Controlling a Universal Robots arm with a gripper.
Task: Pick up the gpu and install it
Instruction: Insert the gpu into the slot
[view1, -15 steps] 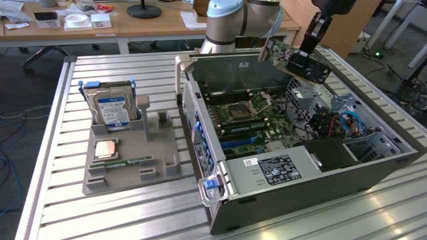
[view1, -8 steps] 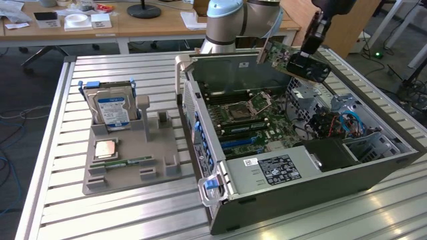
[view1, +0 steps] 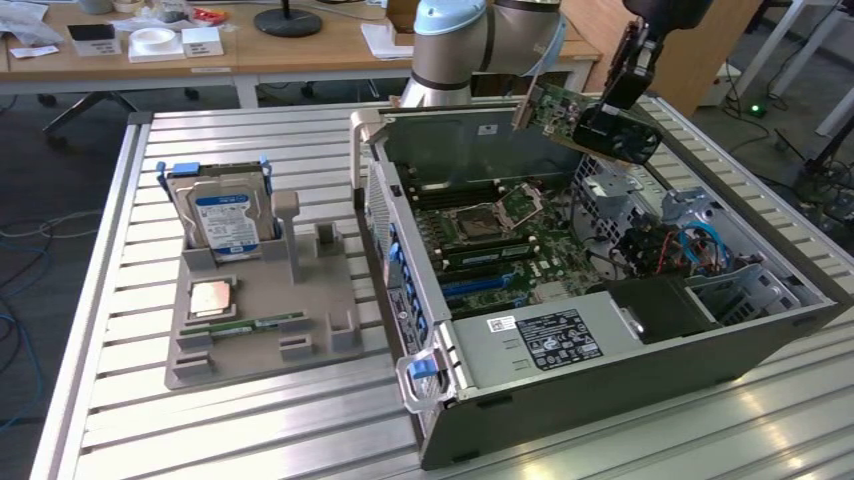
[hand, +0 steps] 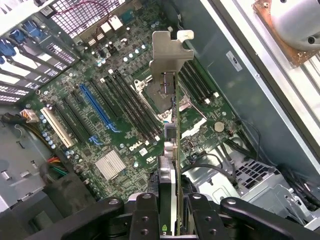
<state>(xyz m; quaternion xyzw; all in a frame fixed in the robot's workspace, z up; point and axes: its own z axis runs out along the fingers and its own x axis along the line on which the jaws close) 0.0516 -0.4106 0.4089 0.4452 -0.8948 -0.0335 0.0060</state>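
**A:** Where is the gpu (view1: 571, 115) hanging at this moment?

**B:** In the upper right of the exterior view, over the open computer case (view1: 601, 370). It is tilting, with its green board toward the exterior view's left and its black part toward the right, and it is touching nothing beneath it.

**A:** And what is the gripper (view1: 621, 95) doing?

**B:** It is clamping the card from above. In the wrist view the gripper (hand: 170, 220) is looking straight down the gpu (hand: 171, 135), seen edge-on, with the black fingers (hand: 145, 217) pressing on its two faces (closed tight on the card). The silvery metal bracket (hand: 167, 55) is pointing away from the camera.

**A:** What is lying below it?

**B:** The motherboard (hand: 115, 120) with its long blue slot (hand: 97, 107). The card is floating above it, not yet seated.

**A:** Is anything sitting outside the case?

**B:** At the left middle of the exterior view a grey holder (view1: 267, 350) is resting on the slatted metal table (view1: 267, 440). A hard drive (view1: 224, 222) is standing upright in it, and a green RAM stick (view1: 247, 327) is lying flat nearer the bottom of the frame.
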